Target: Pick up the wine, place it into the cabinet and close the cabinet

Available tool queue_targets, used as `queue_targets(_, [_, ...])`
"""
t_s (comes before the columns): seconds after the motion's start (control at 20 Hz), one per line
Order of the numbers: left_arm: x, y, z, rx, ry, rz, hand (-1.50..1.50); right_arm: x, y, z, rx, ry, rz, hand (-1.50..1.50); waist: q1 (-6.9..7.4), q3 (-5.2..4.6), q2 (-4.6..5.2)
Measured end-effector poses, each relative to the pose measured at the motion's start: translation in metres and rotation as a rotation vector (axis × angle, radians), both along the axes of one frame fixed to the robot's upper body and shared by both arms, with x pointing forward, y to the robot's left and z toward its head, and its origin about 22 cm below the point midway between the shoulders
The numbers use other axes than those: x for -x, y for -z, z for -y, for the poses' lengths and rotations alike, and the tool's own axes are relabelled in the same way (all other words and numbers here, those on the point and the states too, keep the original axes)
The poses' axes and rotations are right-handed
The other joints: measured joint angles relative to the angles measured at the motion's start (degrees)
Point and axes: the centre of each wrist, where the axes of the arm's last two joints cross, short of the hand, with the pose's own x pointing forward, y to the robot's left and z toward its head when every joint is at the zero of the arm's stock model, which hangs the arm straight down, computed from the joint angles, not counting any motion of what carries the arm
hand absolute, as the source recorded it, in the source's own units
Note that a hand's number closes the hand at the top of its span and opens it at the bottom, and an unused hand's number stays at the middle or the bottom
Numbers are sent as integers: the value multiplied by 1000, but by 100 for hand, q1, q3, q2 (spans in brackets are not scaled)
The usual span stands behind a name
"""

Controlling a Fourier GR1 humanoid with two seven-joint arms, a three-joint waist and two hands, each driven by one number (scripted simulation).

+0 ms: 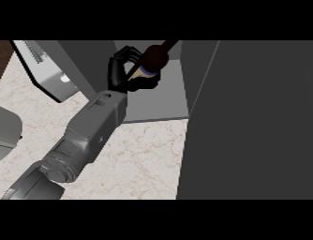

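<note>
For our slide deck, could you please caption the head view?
Left hand holds the wine bottle inside the open cabinet.

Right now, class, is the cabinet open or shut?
Open: the door stands swung out, and the left hand holds the wine bottle over the shelf.

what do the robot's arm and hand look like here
One arm shows: a grey forearm built of smooth boxy segments, with a rounded joint near the lower edge. It ends in a black hand with slender fingers. No cables, sleeves or markings are visible.
</note>
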Motion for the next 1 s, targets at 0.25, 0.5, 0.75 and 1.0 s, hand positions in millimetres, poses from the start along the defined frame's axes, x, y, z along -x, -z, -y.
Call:
queue_targets(0.25, [1, 5, -3, -21, -24, -42, 150, -1, -2, -2, -2, -11, 9, -150, -33, 3, 21])
queue_targets(0.5, [3, 11, -9, -19, -52, -77, 150, -1, -3, -3, -2, -21, 19, -150, -104, 4, 49])
queue_targets(0.75, [6, 14, -6, 117, -30, -93, 150, -1, -4, -6, -3, -37, 23, -150, -116, -5, 71])
queue_targets(1.0, [16, 30, -7, 231, -9, -129, 150, -1, -5, -7, -12, -45, 27, -150, -170, -11, 85])
